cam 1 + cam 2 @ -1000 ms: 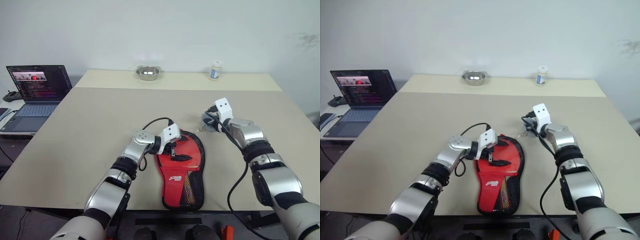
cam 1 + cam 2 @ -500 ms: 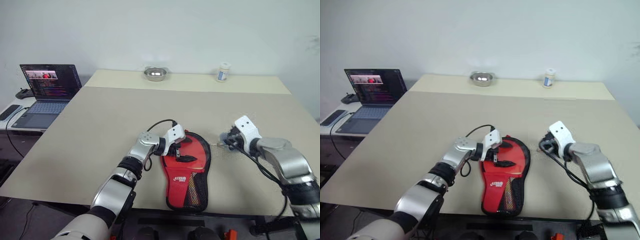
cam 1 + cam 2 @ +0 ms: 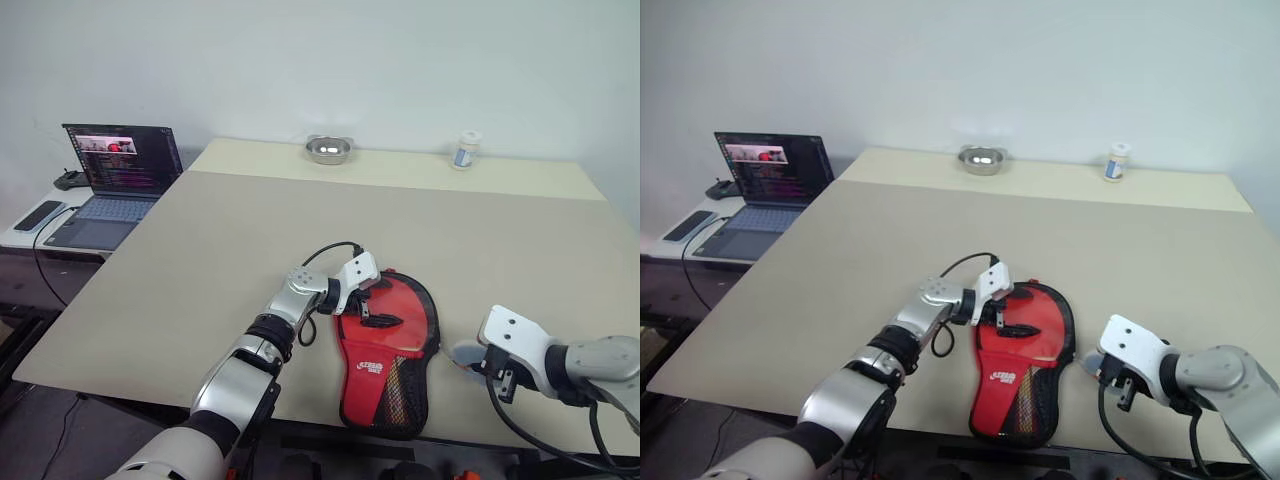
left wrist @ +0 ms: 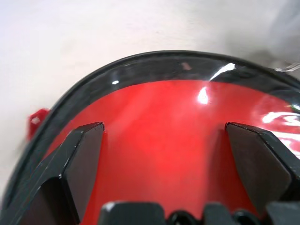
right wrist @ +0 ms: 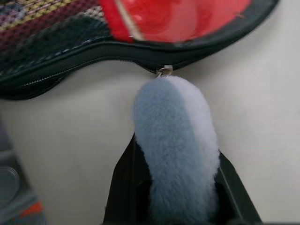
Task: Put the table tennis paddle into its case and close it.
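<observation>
Your right gripper (image 5: 176, 187) has drawn the fuzzy zipper pull (image 5: 176, 145) back along the case (image 3: 388, 345) rim, jaws clamped on it. Left gripper (image 4: 164, 173), jaws apart, pins the case at the table's front edge. Risk: pull slipping, zipper jamming.

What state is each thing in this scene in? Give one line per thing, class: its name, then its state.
case: flat on the table, red side up.
fluffy grey zipper pull: attached at the case's rim, gripped.
left gripper: open, over the case's round end.
right gripper: shut on the pull.
laptop: open, screen lit.
metal bowl: upright.
small jar: upright, lidded.
</observation>
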Controlling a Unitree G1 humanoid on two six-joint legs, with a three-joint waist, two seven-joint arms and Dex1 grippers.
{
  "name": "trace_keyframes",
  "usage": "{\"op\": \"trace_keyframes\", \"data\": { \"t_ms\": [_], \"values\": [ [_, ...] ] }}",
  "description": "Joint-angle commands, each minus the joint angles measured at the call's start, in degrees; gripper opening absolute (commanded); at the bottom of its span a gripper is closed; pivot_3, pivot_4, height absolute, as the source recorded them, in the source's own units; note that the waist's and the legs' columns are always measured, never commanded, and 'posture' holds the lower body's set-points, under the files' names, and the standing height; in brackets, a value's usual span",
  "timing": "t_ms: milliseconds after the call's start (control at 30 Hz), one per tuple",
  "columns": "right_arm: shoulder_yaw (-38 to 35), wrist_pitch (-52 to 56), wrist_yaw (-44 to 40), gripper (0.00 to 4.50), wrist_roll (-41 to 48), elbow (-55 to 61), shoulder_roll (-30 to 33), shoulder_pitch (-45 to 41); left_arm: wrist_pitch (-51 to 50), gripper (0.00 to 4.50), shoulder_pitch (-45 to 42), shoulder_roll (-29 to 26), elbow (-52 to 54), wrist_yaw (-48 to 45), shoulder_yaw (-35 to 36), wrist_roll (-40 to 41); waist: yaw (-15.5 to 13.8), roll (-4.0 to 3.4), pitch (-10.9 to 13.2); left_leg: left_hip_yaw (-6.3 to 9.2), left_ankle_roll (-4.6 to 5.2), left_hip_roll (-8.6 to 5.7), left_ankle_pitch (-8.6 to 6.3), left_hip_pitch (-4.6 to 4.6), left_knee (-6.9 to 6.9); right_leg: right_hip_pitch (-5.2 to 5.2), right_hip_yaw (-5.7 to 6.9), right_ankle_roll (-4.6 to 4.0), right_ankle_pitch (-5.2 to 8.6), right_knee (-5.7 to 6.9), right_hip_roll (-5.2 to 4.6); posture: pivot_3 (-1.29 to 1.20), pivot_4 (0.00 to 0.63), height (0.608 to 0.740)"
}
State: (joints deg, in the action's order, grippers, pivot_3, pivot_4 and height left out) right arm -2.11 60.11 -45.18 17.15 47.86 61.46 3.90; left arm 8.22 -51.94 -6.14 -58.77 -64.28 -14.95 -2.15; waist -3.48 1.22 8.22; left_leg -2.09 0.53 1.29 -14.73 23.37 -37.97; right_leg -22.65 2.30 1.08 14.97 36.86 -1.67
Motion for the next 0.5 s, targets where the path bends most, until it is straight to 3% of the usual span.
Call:
{"op": "trace_keyframes", "data": {
  "t_ms": [33, 500],
  "values": [
    [-0.14, -0.28, -6.00, 0.46, 4.50, 4.84, 3.60, 6.53, -1.41, 4.50, 3.55, -1.47, -6.47, 2.41, -4.31, -6.37, -0.46, 0.00, -0.15, 0.05, 0.01, -0.06, -0.07, 0.00, 0.00, 0.04, 0.04, 0.02, 0.07, 0.00, -0.05, 0.00, 0.150, 0.740],
    [3.17, -0.21, -0.85, 0.44, 4.76, 0.25, -0.67, 0.52, -0.89, 4.50, 3.54, -1.01, -6.77, 3.32, -4.77, -6.23, 0.32, 0.32, -0.56, 0.40, 0.51, -0.80, -0.62, -0.63, -0.07, 0.97, 0.49, 0.44, 0.65, 0.01, -1.24, 0.00, 0.150, 0.740]
  ]
}}
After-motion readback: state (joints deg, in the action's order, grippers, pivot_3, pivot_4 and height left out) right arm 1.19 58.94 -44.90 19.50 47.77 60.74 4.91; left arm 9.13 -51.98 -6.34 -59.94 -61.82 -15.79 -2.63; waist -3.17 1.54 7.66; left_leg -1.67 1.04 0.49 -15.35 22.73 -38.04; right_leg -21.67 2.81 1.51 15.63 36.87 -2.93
